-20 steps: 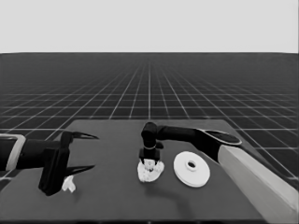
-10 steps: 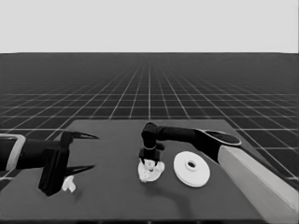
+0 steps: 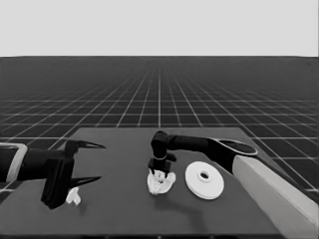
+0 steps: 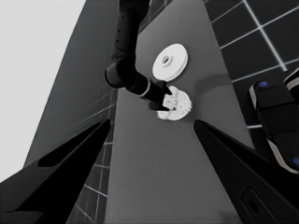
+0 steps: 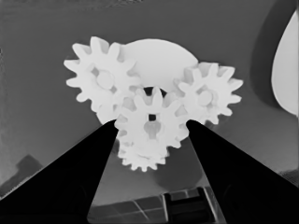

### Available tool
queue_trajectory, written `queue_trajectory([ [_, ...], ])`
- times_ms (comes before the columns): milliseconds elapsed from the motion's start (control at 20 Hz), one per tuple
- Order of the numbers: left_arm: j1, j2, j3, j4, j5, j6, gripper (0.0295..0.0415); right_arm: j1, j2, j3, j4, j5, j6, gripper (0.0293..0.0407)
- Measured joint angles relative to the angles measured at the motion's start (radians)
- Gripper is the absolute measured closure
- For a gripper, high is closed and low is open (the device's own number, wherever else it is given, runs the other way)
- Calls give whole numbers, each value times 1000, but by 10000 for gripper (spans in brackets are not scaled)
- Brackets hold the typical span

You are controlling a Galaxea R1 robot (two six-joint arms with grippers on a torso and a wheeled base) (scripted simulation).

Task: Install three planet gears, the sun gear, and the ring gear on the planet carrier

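The smaller round part (image 3: 168, 186) lies at the table's middle with toothed gears on it. In the right wrist view three gears (image 5: 100, 77) (image 5: 205, 95) (image 5: 142, 158) sit around its face (image 5: 159, 56). A fourth gear (image 5: 152, 119) is over the middle hole, held above them, not yet meshed. My right gripper (image 5: 152, 123) points straight down on it (image 3: 160, 168), shut on this middle gear with a finger at each side. The larger round part (image 3: 204, 179) lies flat just right of the cluster. My left gripper (image 3: 101, 162) waits open over the table's left end.
A thin white piece (image 3: 73, 195) lies on the table below the left gripper's fingers, not held. In the left wrist view the larger round part (image 4: 170, 60) lies beyond the gear cluster (image 4: 176, 105), and dark machinery with blue lights (image 4: 275, 116) stands past the table's edge.
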Motion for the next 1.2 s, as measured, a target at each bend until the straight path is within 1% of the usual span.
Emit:
queue_trajectory([
  [1200,0,0,0,0,0,0,326,0,0,0,0,0,251,390],
])
